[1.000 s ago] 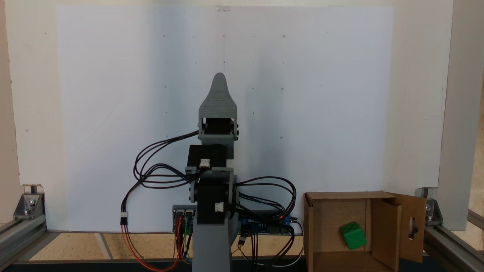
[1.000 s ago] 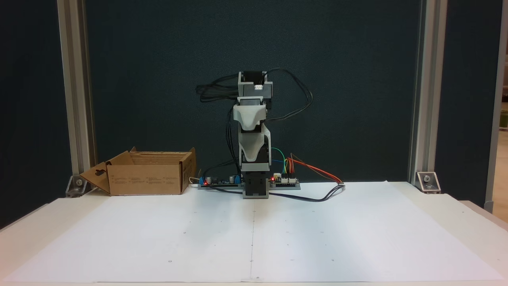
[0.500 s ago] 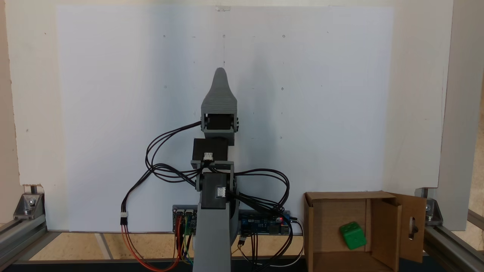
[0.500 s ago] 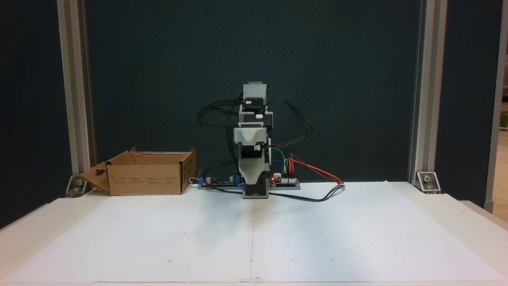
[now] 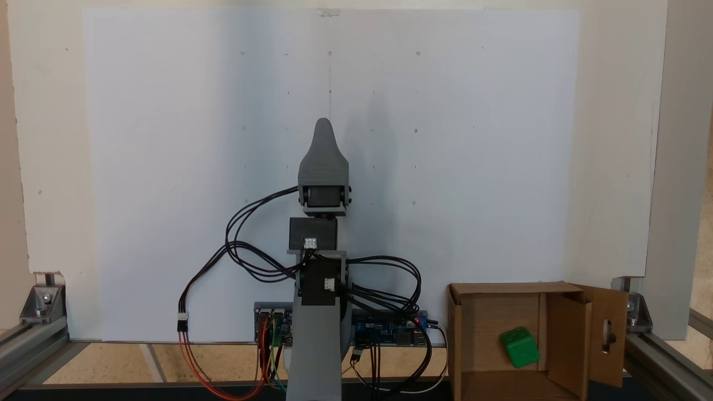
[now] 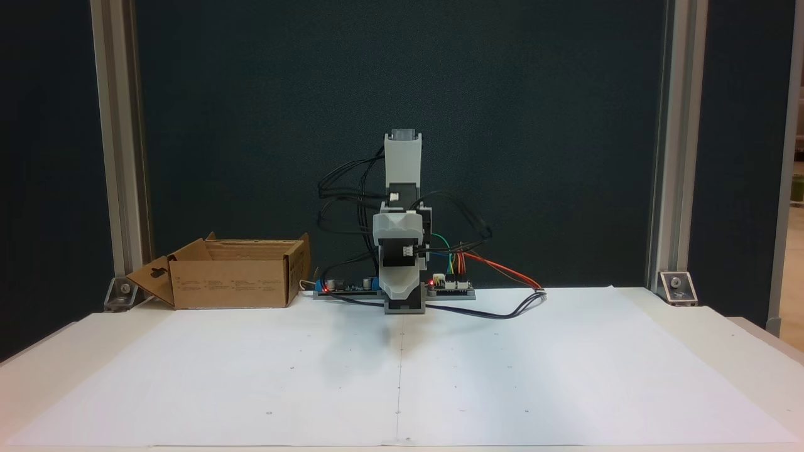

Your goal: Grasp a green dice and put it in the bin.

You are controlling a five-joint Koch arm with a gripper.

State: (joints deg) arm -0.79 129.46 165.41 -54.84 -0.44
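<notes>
A white paper sheet [image 5: 167, 167] covers the tabletop [image 6: 38, 364]. At its edge stands the bin [image 5: 473, 328], and the green dice [image 5: 519, 347] lies inside it. The folded arm's hand [image 5: 323, 126] points over the sheet; its jaws are partly parted.

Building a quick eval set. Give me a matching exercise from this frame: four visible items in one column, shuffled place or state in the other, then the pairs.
Items
1. green dice
2. bin
3. pincer
4. red and orange wires

Descriptions
A. pointing out over the white sheet, arm folded low above its base
B. lying inside the cardboard box
C. running from the small board beside the arm's base out to the right, in the fixed view against the dark backdrop
D. standing open at the table's edge, one flap with a slot cut-out

Pairs: 1-B, 2-D, 3-A, 4-C
</notes>
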